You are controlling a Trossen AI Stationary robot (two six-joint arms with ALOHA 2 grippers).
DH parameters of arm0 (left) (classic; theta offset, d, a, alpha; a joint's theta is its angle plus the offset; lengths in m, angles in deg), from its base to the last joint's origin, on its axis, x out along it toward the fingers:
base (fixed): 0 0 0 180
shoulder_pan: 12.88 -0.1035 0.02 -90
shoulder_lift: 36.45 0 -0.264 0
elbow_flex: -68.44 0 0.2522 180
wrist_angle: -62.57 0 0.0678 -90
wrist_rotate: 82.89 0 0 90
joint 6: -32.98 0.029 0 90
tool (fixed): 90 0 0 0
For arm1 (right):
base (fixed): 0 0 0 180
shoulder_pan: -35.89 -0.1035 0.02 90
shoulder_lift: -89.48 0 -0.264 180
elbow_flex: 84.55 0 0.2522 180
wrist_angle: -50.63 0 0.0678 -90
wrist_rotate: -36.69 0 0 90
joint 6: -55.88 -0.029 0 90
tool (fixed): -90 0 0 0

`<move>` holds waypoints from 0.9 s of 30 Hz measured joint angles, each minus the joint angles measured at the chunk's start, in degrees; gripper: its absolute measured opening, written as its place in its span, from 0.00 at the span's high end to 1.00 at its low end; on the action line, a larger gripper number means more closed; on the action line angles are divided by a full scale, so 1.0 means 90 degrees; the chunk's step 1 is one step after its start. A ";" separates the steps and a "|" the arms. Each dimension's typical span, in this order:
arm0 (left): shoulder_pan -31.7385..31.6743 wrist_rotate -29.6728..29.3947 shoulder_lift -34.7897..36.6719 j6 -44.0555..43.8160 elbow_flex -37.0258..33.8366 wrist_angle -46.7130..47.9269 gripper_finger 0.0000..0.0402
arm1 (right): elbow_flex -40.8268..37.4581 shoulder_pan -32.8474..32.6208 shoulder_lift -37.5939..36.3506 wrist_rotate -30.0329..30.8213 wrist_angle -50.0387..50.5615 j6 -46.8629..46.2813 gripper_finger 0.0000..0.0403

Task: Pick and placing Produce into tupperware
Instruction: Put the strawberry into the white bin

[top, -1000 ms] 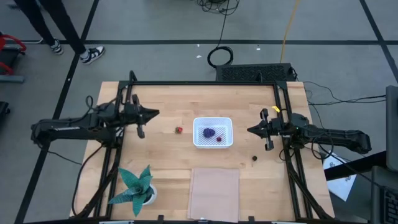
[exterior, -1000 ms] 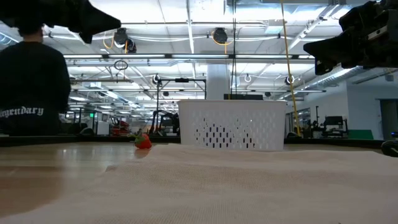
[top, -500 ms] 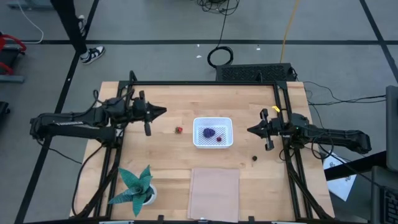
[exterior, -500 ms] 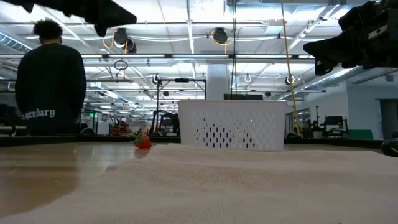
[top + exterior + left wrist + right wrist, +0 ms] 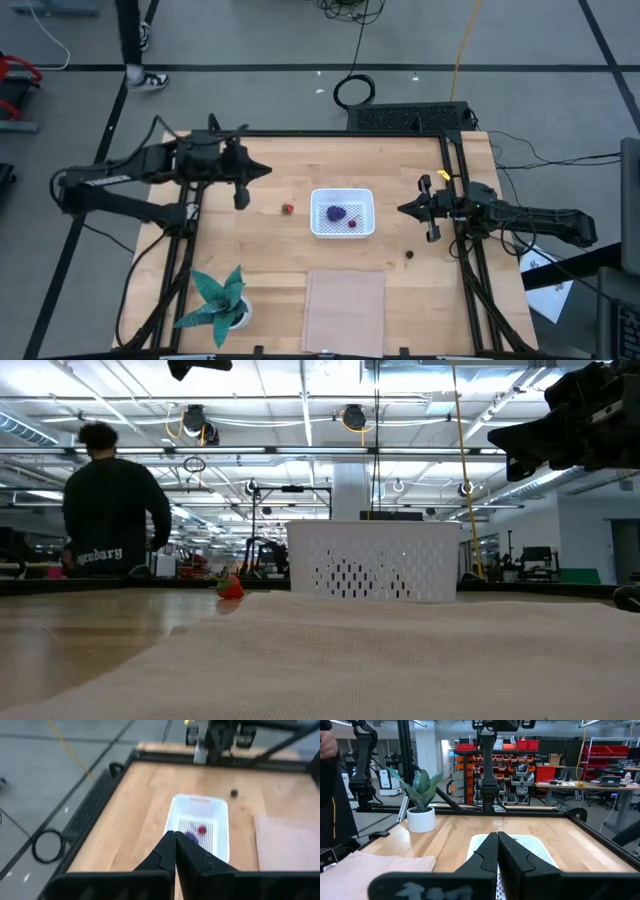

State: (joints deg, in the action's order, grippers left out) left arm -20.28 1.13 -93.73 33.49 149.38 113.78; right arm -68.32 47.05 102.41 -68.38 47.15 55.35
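The left claw point(image 5: 262, 170) is clenched on nothing, its fingers point(image 5: 172, 851) pressed together; since a second ago it has closed fully, risen and swung toward the far edge, pointing at the worktop's point(image 5: 260, 250) middle. The right claw point(image 5: 403, 209), also clenched and empty, has not moved from the right edge. The tupperware point(image 5: 342, 193), white with a dotted bottom, sits at mid-worktop holding the purple lump point(image 5: 336, 212) and a red piece point(image 5: 353, 224). A second red piece point(image 5: 287, 209) lies just left of it; a dark ball point(image 5: 410, 254) lies nearer the right edge.
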 joint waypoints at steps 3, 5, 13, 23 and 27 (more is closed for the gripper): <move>0.0000 0.0002 -0.0444 0.0057 0.0616 0.0765 0.99 | -0.0001 0.0000 0.0000 0.0000 0.0000 0.0005 1.00; 0.0000 -0.0003 -0.0753 0.0065 0.1012 0.1248 0.99 | 0.0001 0.0000 0.0000 0.0000 0.0000 0.0010 1.00; 0.0000 -0.0172 -0.1906 0.0086 0.2237 0.2987 0.94 | -0.0001 0.0000 0.0000 0.0000 0.0000 0.0012 1.00; -0.0002 -0.0393 -0.2659 -0.0079 0.2715 0.4026 0.90 | 0.0001 0.0000 0.0000 0.0000 0.0000 0.0012 1.00; -0.0002 -0.0393 -0.2693 -0.0119 0.2715 0.4195 0.88 | 0.0000 0.0000 0.0000 0.0001 0.0000 0.0012 1.00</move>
State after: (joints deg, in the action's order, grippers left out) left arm -20.30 -2.41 -117.96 32.43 173.82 151.54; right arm -68.32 47.05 102.41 -68.37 47.15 55.46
